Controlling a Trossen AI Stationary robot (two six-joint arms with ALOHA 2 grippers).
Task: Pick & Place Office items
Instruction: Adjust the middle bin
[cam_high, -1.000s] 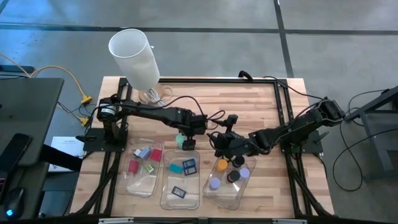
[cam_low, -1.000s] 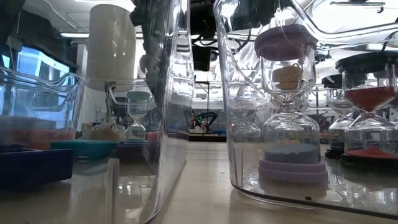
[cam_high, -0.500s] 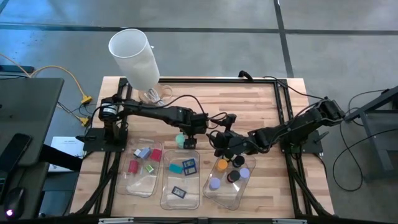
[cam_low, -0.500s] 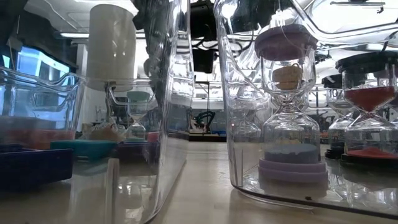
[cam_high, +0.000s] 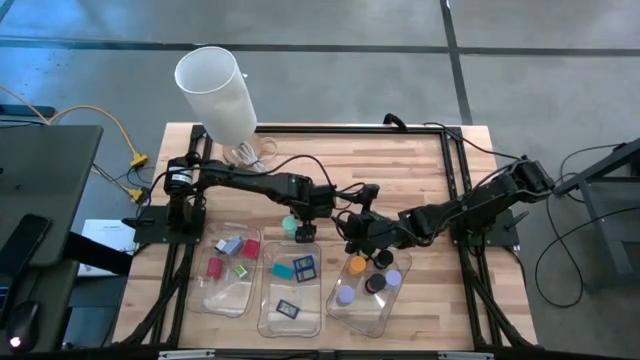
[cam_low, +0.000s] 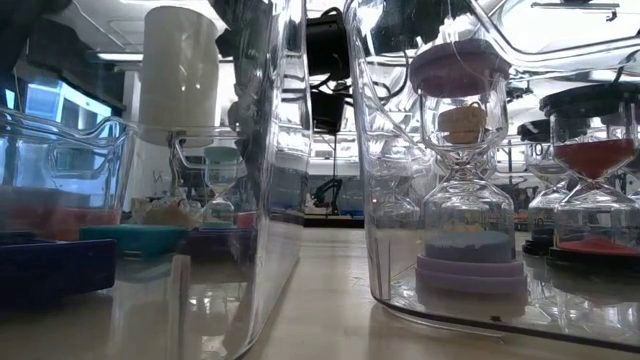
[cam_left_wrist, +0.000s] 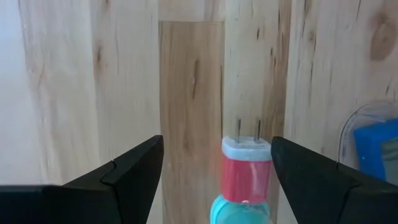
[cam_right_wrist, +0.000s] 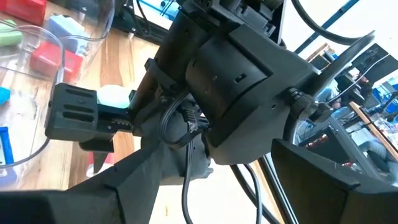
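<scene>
My left gripper (cam_high: 300, 228) points steeply down at mid-table, just past the middle tray, and is open. Between its fingers (cam_left_wrist: 217, 146) lies a small red plug (cam_left_wrist: 245, 177) with a pale end bearing two metal pins. In the high view the hourglass next to it shows as a teal spot (cam_high: 290, 222). My right gripper (cam_high: 352, 235) hovers open beside it, above the right tray's far rim. Its wrist view (cam_right_wrist: 214, 155) shows mostly the left arm's wrist housing. My left gripper stands astride the red plug from above. The item's side (cam_left_wrist: 268, 168) lines up with the inner edge of one finger (cam_left_wrist: 292, 168), with a wide gap to the other finger. I cannot tell whether that finger touches it.
Three clear trays stand along the near side. The left one (cam_high: 205, 295) holds red, pink and green pieces, the middle one (cam_high: 268, 315) teal and blue blocks, the right one (cam_high: 340, 310) orange, black and purple caps. A tall white cylinder (cam_high: 215, 90) stands at the far left corner.
</scene>
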